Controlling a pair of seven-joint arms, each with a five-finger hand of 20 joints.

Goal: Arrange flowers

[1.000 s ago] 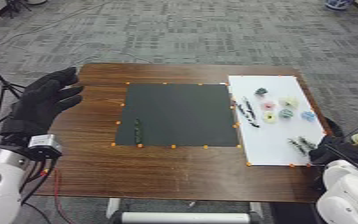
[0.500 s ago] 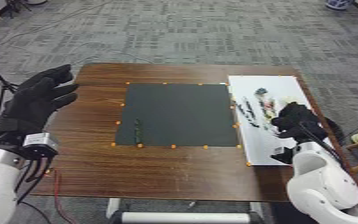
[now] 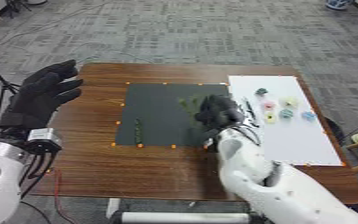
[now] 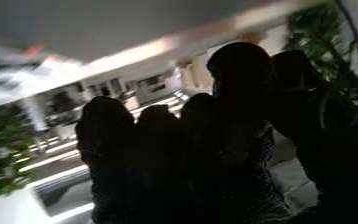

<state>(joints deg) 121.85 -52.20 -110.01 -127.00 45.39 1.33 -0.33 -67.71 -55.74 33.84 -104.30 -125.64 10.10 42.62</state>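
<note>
We had our right hand over the right part of the dark mat, in the middle of the frame, with its fingers curled in and their tips drawn close to the thumb, pinching green foliage. In the head view the leaves reached out past the fingers toward the upper left, above the mat. In the right wrist view we saw leaves on both sides of the hand, one bunch close by the thumb with thin stems running past it; exactly where the stems met the fingers was too dark to tell.

Our left hand hung raised at the left of the frame, its fingers loosely spread and holding nothing.

A slender green stem lay on the lower left part of the mat. On the white board at the right of the frame we had a dark green flower head, a pink flower, a cream flower, a yellow flower, a blue-green flower and a blue flower. Mat and board both lay on the brown wooden tabletop.
</note>
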